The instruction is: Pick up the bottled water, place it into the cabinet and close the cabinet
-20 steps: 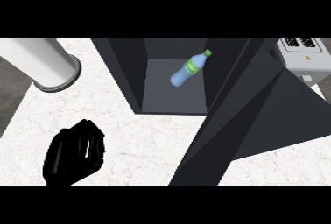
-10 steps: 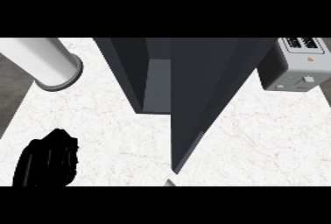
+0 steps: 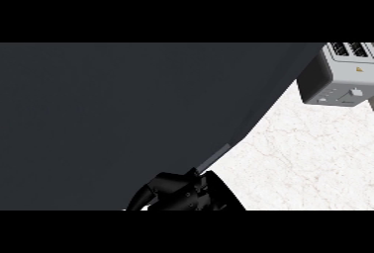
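Head view: cabinet door (image 3: pixel 110 113) fills my frame, edge slanting up-right.
Right hand (image 3: pixel 182 193): just under the door's lower corner; openness I cannot tell.

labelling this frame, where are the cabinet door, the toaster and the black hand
cabinet door (image 3: pixel 110 123), head view, middle of its dark panel
toaster (image 3: pixel 342 80), head view, its light grey side face
hand (image 3: pixel 182 195), head view, middle of the black hand at the lower edge
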Robot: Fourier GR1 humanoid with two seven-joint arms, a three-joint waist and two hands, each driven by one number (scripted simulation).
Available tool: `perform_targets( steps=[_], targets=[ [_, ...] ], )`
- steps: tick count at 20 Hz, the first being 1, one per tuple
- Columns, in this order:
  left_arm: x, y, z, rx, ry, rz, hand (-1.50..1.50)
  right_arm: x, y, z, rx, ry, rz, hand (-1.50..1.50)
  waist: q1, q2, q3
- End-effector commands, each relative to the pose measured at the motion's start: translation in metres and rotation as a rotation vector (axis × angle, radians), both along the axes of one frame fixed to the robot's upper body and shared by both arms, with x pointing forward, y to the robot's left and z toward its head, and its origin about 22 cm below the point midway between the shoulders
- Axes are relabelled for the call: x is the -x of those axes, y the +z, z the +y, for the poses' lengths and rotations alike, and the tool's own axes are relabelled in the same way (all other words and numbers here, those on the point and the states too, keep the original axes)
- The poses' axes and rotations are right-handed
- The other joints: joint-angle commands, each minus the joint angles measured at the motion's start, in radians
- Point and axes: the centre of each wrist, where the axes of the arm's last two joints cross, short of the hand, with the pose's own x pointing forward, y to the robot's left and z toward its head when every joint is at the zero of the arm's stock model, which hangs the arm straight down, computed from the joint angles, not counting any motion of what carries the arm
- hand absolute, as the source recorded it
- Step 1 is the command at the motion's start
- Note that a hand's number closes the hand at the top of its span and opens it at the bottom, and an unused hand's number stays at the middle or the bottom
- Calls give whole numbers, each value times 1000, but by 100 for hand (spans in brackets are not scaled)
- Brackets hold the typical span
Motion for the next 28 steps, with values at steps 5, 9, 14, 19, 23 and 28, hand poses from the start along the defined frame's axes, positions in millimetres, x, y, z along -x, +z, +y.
perform_targets(
  steps=[5, 9, 14, 19, 23, 28],
  targets=[
    [12, -5, 14, -17, -2, -9, 150, -106, 11, 27, -86, -18, 153, 150, -8, 6, 3],
    [18, -1, 37, -5, 3, -10, 150, -148, -18, 8, -93, 5, 229, 150, -23, 4, 4],
    [21, 1, 33, -4, 1, -4, 150, -204, -32, -13, -37, -15, 216, 150, -25, 3, 4],
    [25, 9, 35, -23, -14, -8, 150, -224, -30, -11, -43, -46, 233, 150, -16, 4, 3],
    [16, 8, 39, -21, -18, -13, 150, -239, -20, -45, -43, -47, 196, 150, -20, 11, 3],
    [12, 13, 36, -23, -26, -29, 150, -247, -36, -64, -34, -45, 188, 150, -14, 21, 3]
  ],
)
